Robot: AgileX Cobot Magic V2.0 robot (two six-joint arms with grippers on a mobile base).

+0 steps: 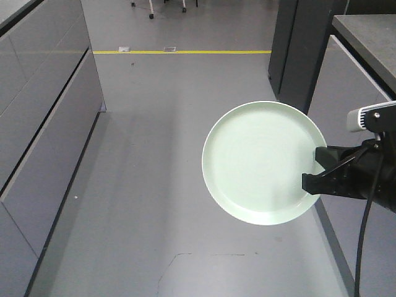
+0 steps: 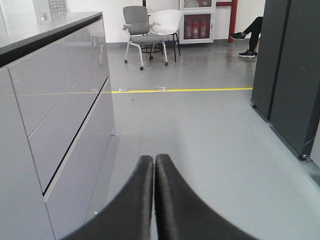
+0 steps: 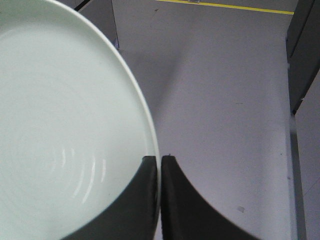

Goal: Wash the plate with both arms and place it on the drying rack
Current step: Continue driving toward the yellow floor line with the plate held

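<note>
Big room, grey floor (image 1: 148, 185) under us. Closest, we see left gripper (image 2: 154, 158): two black fingers pressed together, nothing between. Right gripper (image 3: 159, 161) pinches edge of plate (image 1: 260, 161), one finger on each side of rim. Plate up in air over floor, pale green, held at its right edge. Grey cupboards (image 2: 55, 100) run along left. Farther off, yellow line (image 2: 180, 90) across floor. Far back, we spot grey chair (image 2: 136, 20) and white chair (image 2: 167, 21) by wall
</note>
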